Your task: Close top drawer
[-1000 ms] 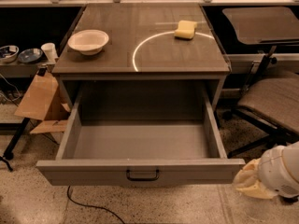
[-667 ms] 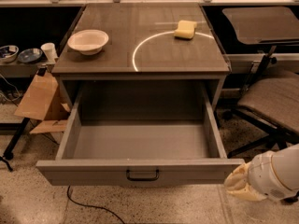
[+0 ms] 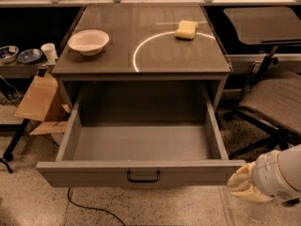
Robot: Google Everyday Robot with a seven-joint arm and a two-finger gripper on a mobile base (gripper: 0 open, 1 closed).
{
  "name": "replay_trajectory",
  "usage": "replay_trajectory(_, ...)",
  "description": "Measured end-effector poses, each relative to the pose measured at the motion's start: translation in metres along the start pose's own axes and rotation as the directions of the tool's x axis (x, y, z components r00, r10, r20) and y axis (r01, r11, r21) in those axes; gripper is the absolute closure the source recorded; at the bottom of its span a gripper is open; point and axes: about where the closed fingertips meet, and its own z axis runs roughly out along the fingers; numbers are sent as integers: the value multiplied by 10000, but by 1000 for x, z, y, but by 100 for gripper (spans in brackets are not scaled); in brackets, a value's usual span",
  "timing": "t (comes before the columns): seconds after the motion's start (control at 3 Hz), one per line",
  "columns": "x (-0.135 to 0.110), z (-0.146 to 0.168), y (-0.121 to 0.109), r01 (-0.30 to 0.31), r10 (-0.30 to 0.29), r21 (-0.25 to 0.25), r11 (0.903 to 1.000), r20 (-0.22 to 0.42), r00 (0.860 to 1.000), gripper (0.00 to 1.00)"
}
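The top drawer (image 3: 141,147) is pulled fully out of the grey cabinet and is empty inside. Its flat grey front panel (image 3: 84,174) faces me, with a small dark bail handle (image 3: 143,176) at its centre. My gripper (image 3: 243,185), cream-coloured on a white wrist, is at the lower right, just beyond the right end of the drawer's front panel and about level with it. It holds nothing that I can see.
On the cabinet top (image 3: 141,46) stand a white bowl (image 3: 88,41) and a yellow sponge (image 3: 186,30). A chair (image 3: 275,102) stands to the right. Cardboard (image 3: 40,100) leans at the left. A black cable (image 3: 89,208) lies on the floor.
My gripper has barely moved and is still by the right end of the drawer front. The drawer has not moved.
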Motion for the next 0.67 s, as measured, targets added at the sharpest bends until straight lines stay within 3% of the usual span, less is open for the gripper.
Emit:
replay_trajectory(0.33, -19, 34, 21, 976, -926, -863, 9915, 607, 9938, 100)
replay_trajectory(0.67, -26, 59, 33, 1403, -1272, -1394, 9802, 992, 9869, 100)
